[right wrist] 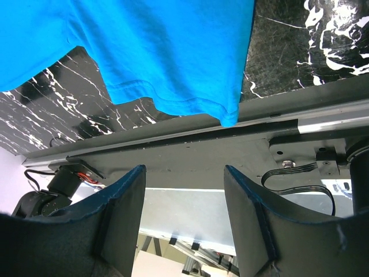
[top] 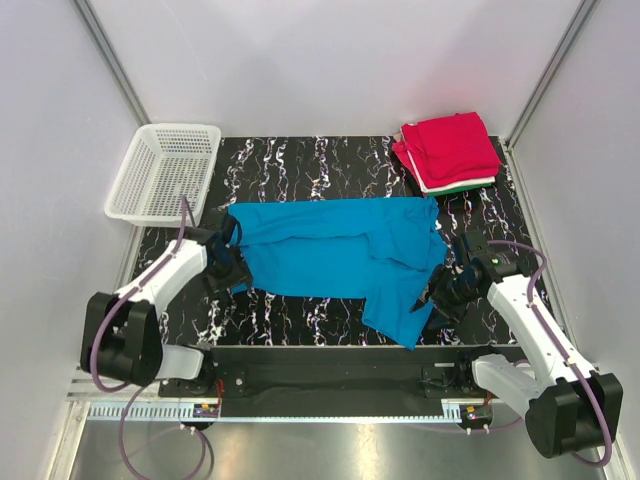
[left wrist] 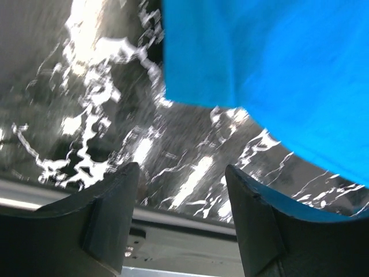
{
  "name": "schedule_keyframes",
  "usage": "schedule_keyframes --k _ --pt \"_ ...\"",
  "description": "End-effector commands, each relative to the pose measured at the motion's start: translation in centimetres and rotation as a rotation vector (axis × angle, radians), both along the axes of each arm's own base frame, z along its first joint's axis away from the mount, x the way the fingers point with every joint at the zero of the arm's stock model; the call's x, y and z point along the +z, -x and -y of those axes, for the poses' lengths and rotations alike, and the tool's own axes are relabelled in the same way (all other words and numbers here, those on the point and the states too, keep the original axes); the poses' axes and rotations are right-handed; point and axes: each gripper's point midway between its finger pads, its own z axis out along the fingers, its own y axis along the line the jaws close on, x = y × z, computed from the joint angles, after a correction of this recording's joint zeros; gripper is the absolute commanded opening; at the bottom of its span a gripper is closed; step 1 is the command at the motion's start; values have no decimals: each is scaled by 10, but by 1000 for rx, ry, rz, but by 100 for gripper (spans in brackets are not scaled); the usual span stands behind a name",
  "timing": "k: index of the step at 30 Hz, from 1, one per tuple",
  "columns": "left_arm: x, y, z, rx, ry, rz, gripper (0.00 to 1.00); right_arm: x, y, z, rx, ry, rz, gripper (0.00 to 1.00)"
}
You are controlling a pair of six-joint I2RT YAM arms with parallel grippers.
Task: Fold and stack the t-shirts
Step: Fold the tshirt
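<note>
The blue t-shirt (top: pixel 330 255) lies flat and a bit wrinkled across the middle of the top view, long from left to right. One part bends down toward the lower right. A pile of folded shirts (top: pixel 450 155) sits in the upper right, well apart from it. The red shirt (top: pixel 452 145) is on top, with green and white edges (top: pixel 462 186) showing under it

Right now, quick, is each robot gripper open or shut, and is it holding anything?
Left gripper: jaws open, holding nothing.
Right gripper: jaws open, holding nothing.
</note>
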Motion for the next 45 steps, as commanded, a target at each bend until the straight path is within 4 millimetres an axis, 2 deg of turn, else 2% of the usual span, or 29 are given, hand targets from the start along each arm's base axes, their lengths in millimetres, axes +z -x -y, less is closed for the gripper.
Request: schedule_keyframes --k 1,5,18,29,37,45 --pt "6 -37 4 -26 9 82 64 12 -10 -4 -5 -19 49 63" --pt "1 -43 2 -26 -4 74 63 10 -9 -5 1 -25 37 63" --pt "-30 -34 -23 -8 -22 -1 60 10 -17 -7 24 -20 24 63" --pt "-49 -28 -24 -11 -2 -39 51 16 -21 -8 32 -21 30 63" --pt "-42 -25 -27 -14 -3 -31 33 12 -19 -5 23 -3 20 64" --pt "-21 -19 -34 -19 -33 -37 31 10 -19 0 22 30 4 64"
